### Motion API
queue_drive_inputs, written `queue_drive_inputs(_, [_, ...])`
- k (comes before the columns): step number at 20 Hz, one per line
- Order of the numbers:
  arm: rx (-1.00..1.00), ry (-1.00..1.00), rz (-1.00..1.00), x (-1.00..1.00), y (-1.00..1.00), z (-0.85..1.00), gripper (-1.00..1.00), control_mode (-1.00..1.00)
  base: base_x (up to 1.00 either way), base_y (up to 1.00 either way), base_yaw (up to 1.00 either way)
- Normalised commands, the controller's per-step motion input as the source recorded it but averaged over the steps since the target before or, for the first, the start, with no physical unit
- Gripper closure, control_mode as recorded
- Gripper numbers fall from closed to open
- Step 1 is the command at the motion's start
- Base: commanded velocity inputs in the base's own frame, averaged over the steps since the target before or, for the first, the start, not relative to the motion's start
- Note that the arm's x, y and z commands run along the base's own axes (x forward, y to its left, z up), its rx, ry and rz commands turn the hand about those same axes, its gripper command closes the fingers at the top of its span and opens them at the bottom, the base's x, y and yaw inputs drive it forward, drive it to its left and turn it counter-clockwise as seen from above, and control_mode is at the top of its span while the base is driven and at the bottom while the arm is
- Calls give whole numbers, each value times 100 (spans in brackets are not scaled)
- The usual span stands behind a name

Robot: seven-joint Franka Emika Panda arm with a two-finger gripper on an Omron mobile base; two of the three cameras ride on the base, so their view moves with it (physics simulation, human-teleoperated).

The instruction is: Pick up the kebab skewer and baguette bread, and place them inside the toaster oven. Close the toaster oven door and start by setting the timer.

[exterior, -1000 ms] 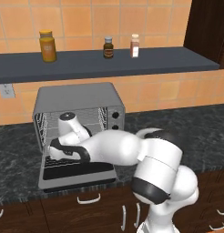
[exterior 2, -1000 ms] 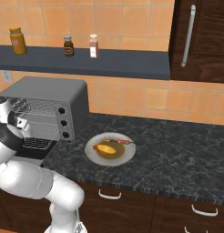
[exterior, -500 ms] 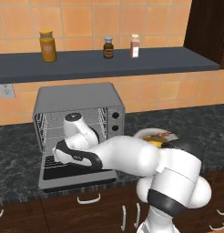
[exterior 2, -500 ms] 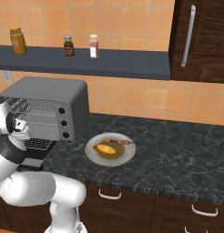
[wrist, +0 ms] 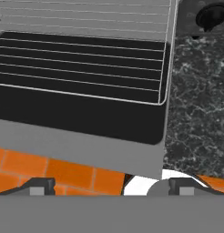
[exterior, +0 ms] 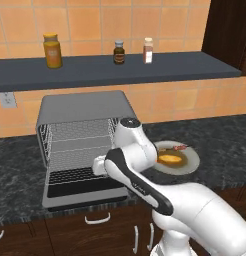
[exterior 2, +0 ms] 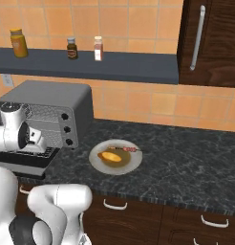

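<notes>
The baguette bread [exterior 2: 110,157] and kebab skewer [exterior 2: 125,150] lie on a plate [exterior 2: 98,161] right of the toaster oven [exterior 2: 48,107].

A dark shelf [exterior: 120,70] on the far wall carries an orange jar [exterior: 52,50] at left, with a dark bottle [exterior: 118,52] and a pale shaker [exterior: 148,50] right of it. A white plate [exterior 2: 98,160] lies on the black speckled counter [exterior 2: 186,167].

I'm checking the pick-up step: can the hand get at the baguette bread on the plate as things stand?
Probably yes. The baguette bread lies uncovered on the plate beside the kebab skewer, nothing over it. The hand is open above the toaster oven door, close by.
</notes>
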Motion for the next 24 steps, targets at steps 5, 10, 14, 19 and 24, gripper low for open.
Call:
queue_drive_inputs(5, [0, -1, 0, -36, -100, 1, -100, -100, 0, 0, 0])
queue_drive_inputs(10, [-1, -3, 9, -3, -100, 33, -100, -100, 0, 0, 0])
queue_drive_inputs(14, [-6, 3, 15, 19, -100, 42, -100, -100, 0, 0, 0])
queue_drive_inputs(19, [-15, 5, 26, 33, -100, 16, -100, -100, 0, 0, 0])
queue_drive_inputs(24, [-13, 1, 30, 92, -63, -21, -100, -100, 0, 0, 0])
